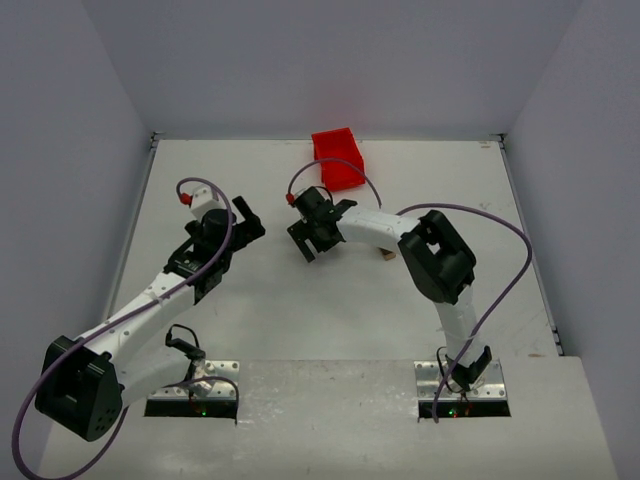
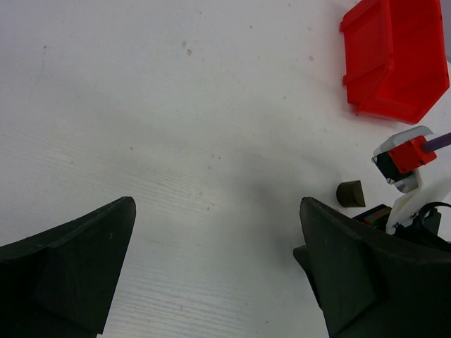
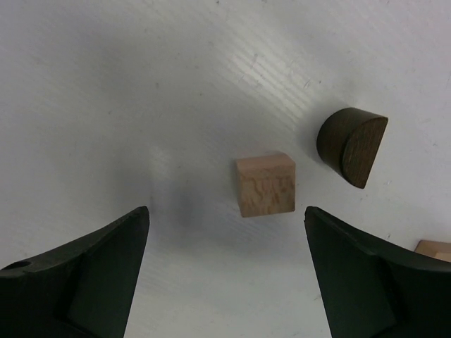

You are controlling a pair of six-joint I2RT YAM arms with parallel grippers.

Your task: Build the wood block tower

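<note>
Top external: saw red bin (image 1: 337, 158) at 12 o'clock on the table (image 1: 460, 180). Found left gripper (image 1: 248, 222) and right gripper (image 1: 308, 240) spread, grasping nothing. Spotted pale cube (image 3: 266, 184) within the right gripper's gap; dark half-round block (image 3: 351, 146) at its 2 o'clock. Glimpsed tan base of wood block tower (image 1: 388, 255) at right gripper's 3 o'clock.

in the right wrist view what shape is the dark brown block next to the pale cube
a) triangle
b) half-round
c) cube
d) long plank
b: the dark brown block shows one flat face and a rounded back; it lies beside the pale tan cube without touching it.
</note>
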